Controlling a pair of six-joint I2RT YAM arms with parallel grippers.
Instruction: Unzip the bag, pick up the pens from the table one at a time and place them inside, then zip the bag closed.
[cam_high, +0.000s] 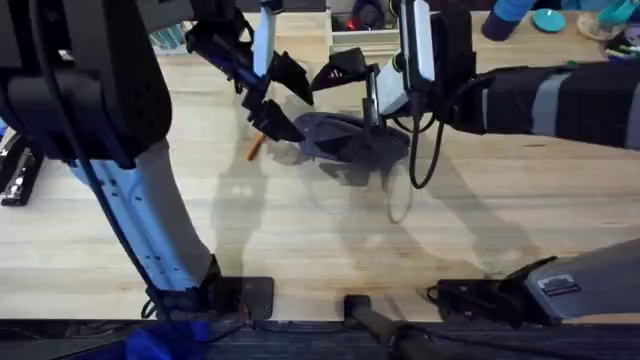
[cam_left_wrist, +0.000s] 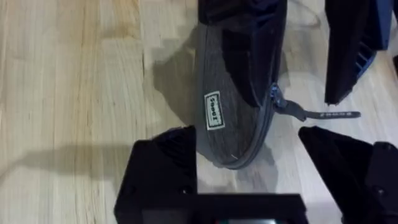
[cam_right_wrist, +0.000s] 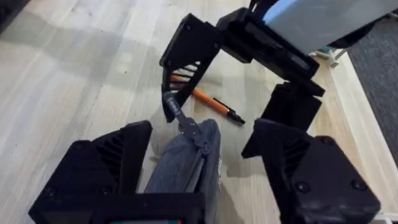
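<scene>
Tabletop (cam_high: 300, 240) is being used as the work surface, light wood planks. Bag (cam_high: 350, 140) is being shown lying flat on it towards the far middle, blue-grey, with both arms reaching in over it.

Left claw (cam_left_wrist: 245, 144) is being held wide, gripping nothing, hanging over one rounded end of the bag so that end sits between its fingers. Right claw (cam_right_wrist: 199, 134) is being held wide as well, gripping nothing, straddling the other end from the opposite side.

One pen (cam_right_wrist: 208, 101) is being seen on the tabletop just beside the bag's left-arm end, under the left claw, orange with a dark tip. Whether other pens are already inside cannot be told.

Zipper pull (cam_left_wrist: 283, 107) is being seen at the bag's edge near the left claw, its thin tab (cam_left_wrist: 329, 114) trailing off onto the wood. How far the zip is open cannot be told.

Judgement: the zip is probably being worked, or the pen is about to be fetched. For the zip, the tab should be pinched close to the slider and drawn straight along the seam, while the far end is being pinned by the other claw so the fabric is not being dragged or bunched. Risk: the pen being knocked away by the left fingers.
</scene>
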